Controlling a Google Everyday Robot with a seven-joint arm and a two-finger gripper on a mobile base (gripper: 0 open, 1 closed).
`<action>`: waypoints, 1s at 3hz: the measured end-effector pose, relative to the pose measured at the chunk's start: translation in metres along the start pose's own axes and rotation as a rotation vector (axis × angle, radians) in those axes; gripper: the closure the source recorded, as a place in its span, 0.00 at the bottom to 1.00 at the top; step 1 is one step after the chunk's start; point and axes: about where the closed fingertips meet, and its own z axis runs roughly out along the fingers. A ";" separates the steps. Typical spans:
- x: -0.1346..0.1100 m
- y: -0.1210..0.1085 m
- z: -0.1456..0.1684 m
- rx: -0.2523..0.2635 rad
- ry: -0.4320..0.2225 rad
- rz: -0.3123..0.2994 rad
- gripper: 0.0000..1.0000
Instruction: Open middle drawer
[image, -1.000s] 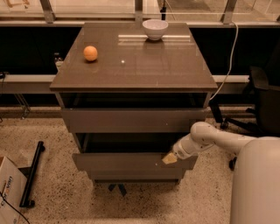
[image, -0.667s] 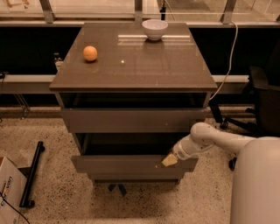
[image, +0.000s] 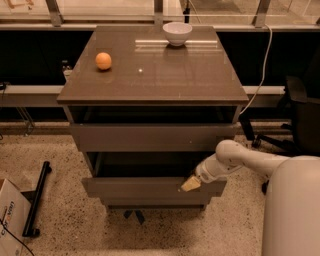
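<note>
The middle drawer is the medium grey-brown front below the wide top drawer front. It stands pulled out a little from the cabinet, with a dark gap above it. My gripper is at the upper edge of this front, right of centre, its tan tip touching the front near a small white speck. The white arm reaches in from the lower right. The narrow bottom drawer front shows just beneath.
An orange and a white bowl sit on the cabinet top. A cardboard box and a black stand lie on the floor at left. A dark chair and a cable are at right.
</note>
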 end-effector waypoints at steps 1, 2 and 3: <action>0.000 0.001 0.002 -0.004 0.001 0.000 0.00; 0.004 0.020 0.003 -0.019 0.065 -0.078 0.00; 0.020 0.050 0.001 -0.060 0.138 -0.134 0.00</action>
